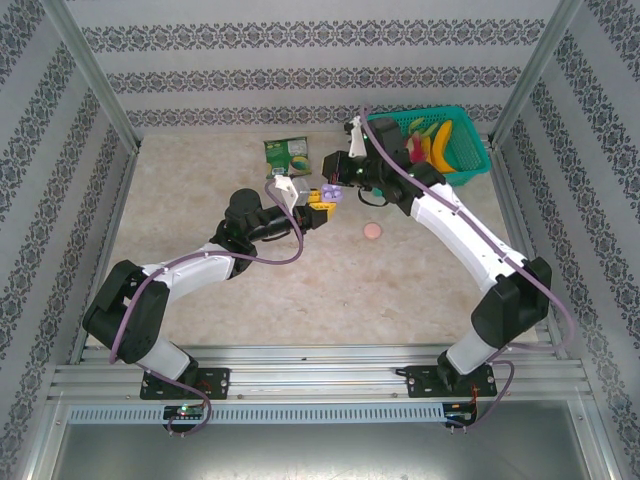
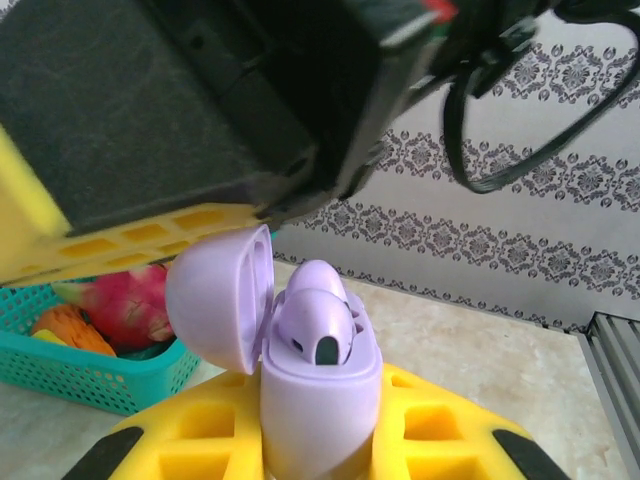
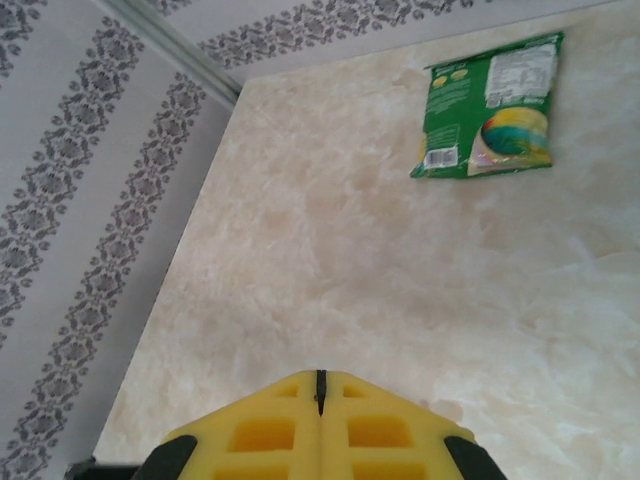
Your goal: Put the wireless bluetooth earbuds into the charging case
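Left end effector (image 2: 318, 445) clenched on lavender charging case (image 2: 320, 385), lower centre of left wrist view, lid open; lavender earbud (image 2: 316, 322) seated inside; right end effector (image 3: 320, 395) clenched, empty; earbud likely light, rigid, slick; pinch bulb sides gently.

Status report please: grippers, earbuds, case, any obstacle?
Left gripper shut on lavender charging case, lid open. Lavender earbud seated inside. Right gripper shut, empty, hovering close above lid.
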Robot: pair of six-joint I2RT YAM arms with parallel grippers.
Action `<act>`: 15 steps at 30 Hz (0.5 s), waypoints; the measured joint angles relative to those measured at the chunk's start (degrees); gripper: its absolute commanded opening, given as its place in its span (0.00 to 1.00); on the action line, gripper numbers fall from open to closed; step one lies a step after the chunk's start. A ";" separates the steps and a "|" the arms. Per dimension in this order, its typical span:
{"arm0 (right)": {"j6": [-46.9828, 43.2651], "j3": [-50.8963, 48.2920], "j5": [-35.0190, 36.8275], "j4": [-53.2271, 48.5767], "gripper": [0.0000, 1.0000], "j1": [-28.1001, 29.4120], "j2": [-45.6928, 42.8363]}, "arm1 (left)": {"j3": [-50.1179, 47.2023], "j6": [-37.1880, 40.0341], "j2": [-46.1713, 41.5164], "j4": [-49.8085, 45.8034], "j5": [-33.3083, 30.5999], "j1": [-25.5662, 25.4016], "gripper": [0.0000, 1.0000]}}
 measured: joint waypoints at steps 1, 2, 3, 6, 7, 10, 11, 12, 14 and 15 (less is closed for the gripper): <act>-0.02 -1.27 0.07 0.37 0.03 0.17 -1.03 | -0.04 0.04 0.00 -0.55 -0.09 0.00 0.00; 0.00 -2.38 0.09 0.63 0.03 0.17 -1.95 | -0.04 0.07 0.02 -0.96 -0.17 -0.15 0.00; 0.02 -3.98 0.13 1.11 0.03 0.17 -3.39 | -0.04 0.15 0.04 -1.42 -0.46 -0.22 0.00; 0.09 -8.11 0.39 1.31 0.03 0.68 -7.56 | -0.04 0.24 0.17 -1.70 -1.01 -0.26 0.00; 0.13 -9.07 0.66 1.51 0.03 0.66 -8.59 | -0.04 0.24 0.24 -1.75 -0.96 -0.31 0.00; 1.05 -11.80 1.62 2.16 0.07 0.39 -11.39 | -0.02 0.17 0.46 -1.77 -1.73 -0.37 0.00; 1.42 -12.57 1.92 2.29 0.08 0.09 -12.09 | 0.00 0.09 0.55 -1.79 -2.08 -0.37 0.00; 1.99 -13.66 2.45 2.49 0.10 -0.46 -13.00 | 0.11 -0.13 0.72 -1.90 -2.45 -0.37 0.00; 3.02 -15.56 3.32 2.80 0.11 -1.97 -14.43 | 0.63 -0.79 1.40 -2.64 -3.19 -0.37 0.00; 3.45 -16.74 4.00 3.08 0.12 -2.95 -15.15 | 1.01 -1.46 1.99 -3.23 -3.61 -0.37 0.00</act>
